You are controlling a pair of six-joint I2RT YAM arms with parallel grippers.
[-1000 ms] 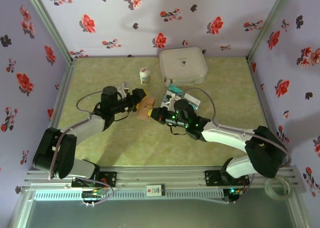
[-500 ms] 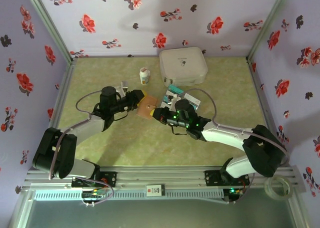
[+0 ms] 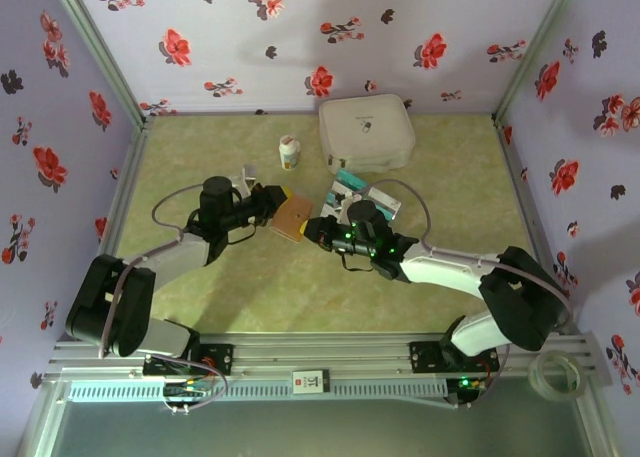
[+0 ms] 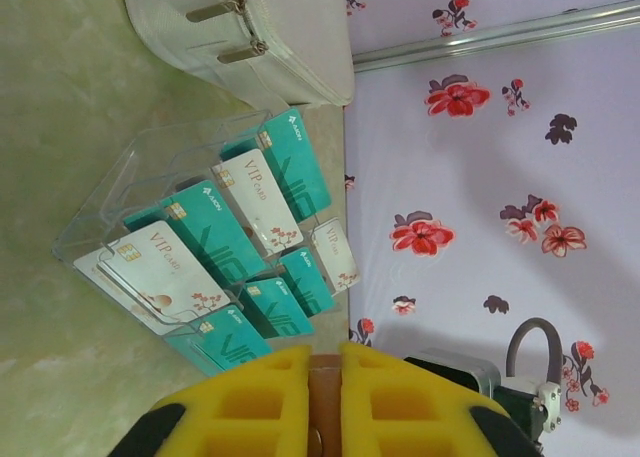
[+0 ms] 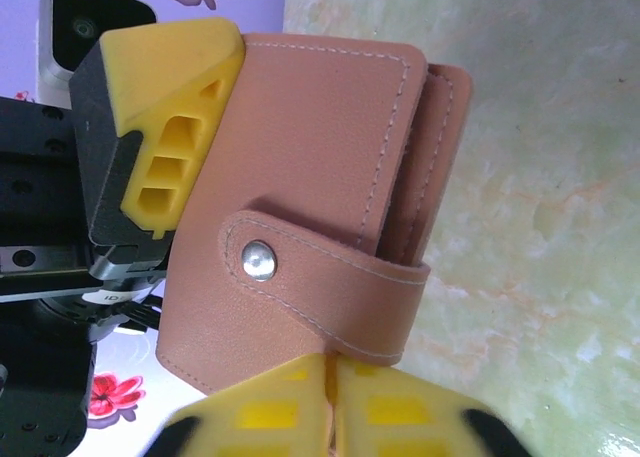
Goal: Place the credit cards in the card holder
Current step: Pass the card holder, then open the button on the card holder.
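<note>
- The left gripper [image 4: 325,362] is clenched on the brown card holder [image 5: 300,167], with a strip of leather showing between its yellow fingers [image 4: 265,402].
- The right gripper [image 5: 328,382] has its pads almost together at the holder's strap edge. Whether they pinch it I cannot tell.
- The holder is folded, mid-table between the grippers.
- White credit cards [image 4: 170,267] read "VIP CARD". They share a clear stand [image 4: 100,227] with teal ones, just right of the holder.
- The near table [image 3: 300,287] is open. A white case [image 3: 366,132] and a small bottle [image 3: 289,153] stand far.

white zipped case [image 3: 366,132], small white bottle [image 3: 289,153], clear display stand [image 4: 140,182]
</note>
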